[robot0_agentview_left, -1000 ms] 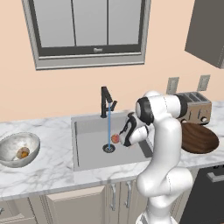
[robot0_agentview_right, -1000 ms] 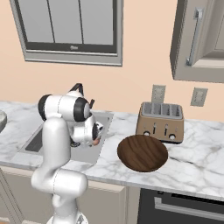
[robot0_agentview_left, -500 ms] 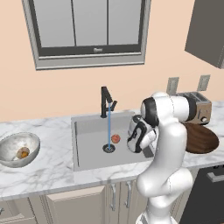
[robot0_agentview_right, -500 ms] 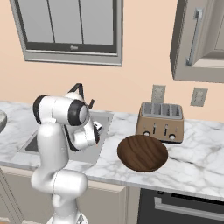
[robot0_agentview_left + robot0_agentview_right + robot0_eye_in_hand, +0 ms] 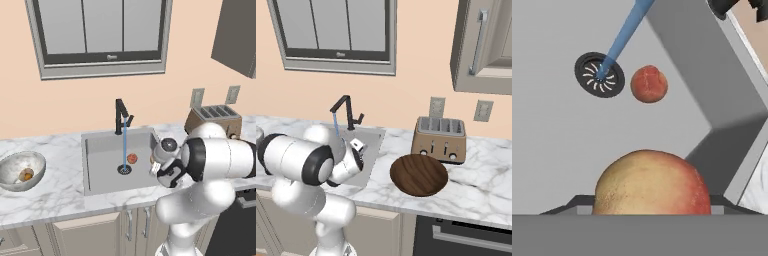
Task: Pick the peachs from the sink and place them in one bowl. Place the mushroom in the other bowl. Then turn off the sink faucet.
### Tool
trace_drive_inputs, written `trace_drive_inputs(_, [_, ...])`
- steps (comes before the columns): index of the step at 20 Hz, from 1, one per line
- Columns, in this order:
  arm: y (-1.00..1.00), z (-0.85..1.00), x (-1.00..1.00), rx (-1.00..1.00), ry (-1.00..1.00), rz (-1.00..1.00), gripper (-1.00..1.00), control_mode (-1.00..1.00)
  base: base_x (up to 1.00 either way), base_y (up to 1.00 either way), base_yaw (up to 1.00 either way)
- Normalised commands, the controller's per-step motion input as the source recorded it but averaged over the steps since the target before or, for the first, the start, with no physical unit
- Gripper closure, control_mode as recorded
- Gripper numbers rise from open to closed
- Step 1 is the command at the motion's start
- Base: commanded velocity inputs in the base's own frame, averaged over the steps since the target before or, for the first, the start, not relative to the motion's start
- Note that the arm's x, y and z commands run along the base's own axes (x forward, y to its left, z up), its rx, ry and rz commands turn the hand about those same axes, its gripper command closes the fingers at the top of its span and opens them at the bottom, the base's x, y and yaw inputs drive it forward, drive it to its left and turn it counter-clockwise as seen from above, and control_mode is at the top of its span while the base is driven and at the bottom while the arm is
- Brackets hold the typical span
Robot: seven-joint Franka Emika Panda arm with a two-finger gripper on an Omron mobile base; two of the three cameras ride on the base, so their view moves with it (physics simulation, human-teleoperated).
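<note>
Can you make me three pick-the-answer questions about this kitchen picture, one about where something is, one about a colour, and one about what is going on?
1. Where is the loose peach lying?
A. in the sink, beside the drain
B. in the brown bowl
C. on the toaster

2. What colour is the faucet?
A. white
B. black
C. gold

3. What is the water doing?
A. it is off
B. it is overflowing onto the counter
C. it is running down into the drain

Answers:
1. A, the hand view shows it on the grey sink floor next to the round drain.
2. B, the faucet is dark black against the pale wall.
3. C, a blue stream falls from the spout straight to the drain.
</note>
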Motion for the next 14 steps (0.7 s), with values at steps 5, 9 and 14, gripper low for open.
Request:
trace_drive_inputs(5, [0.01,1.0,-0.04,0.0,0.22,-0.02,1.0,-1.0,0.0,0.0,0.0])
trace_drive_inputs(9, [0.0,1.0,0.02,0.0,0.41,-0.04,1.0,-1.0,0.0,0.0,0.0])
trace_drive_inputs(14, [-0.12,1.0,0.0,0.01,0.42,-0.01,1.0,-1.0,0.0,0.0,0.0])
